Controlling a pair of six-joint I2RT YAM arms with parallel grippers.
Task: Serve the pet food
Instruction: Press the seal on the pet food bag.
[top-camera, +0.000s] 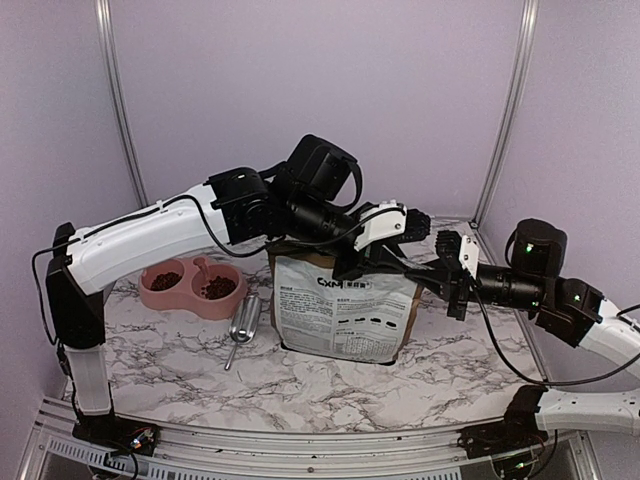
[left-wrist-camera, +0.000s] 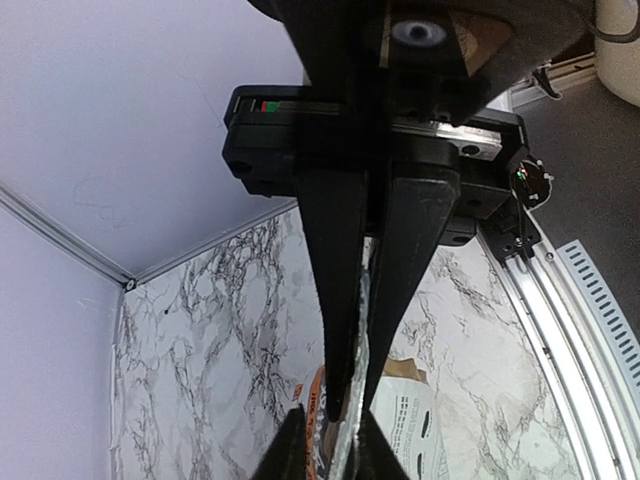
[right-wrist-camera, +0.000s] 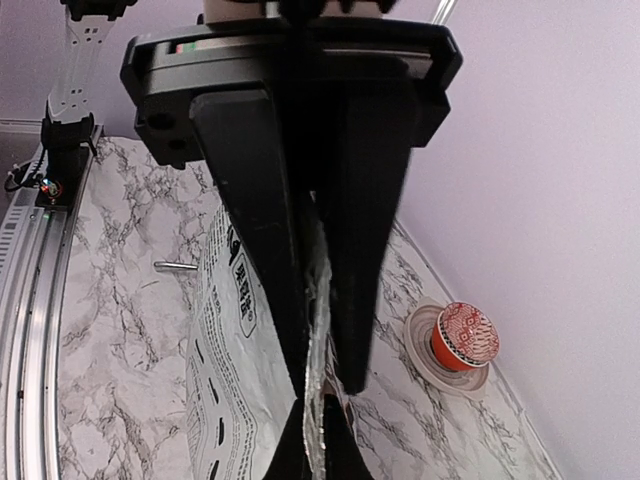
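Note:
The printed paper bag (top-camera: 345, 312) stands upright mid-table, its silver-lined top edge pinched from both sides. My left gripper (top-camera: 400, 250) (left-wrist-camera: 357, 395) reaches over from the left and is shut on that foil edge. My right gripper (top-camera: 432, 270) (right-wrist-camera: 326, 385) comes in from the right and is shut on the same edge, almost tip to tip with the left. The bag's printed face (left-wrist-camera: 415, 425) (right-wrist-camera: 225, 340) shows below both sets of fingers. Pet food (top-camera: 218, 287) lies as dark kibble in both cups of a pink double bowl (top-camera: 190, 300) left of the bag.
A metal scoop (top-camera: 243, 325) lies between bowl and bag; its handle (right-wrist-camera: 175, 266) shows past the bag. A small red patterned bowl sits on a small plate (right-wrist-camera: 420, 345) by the back wall. Rails (top-camera: 300, 440) border the near edge.

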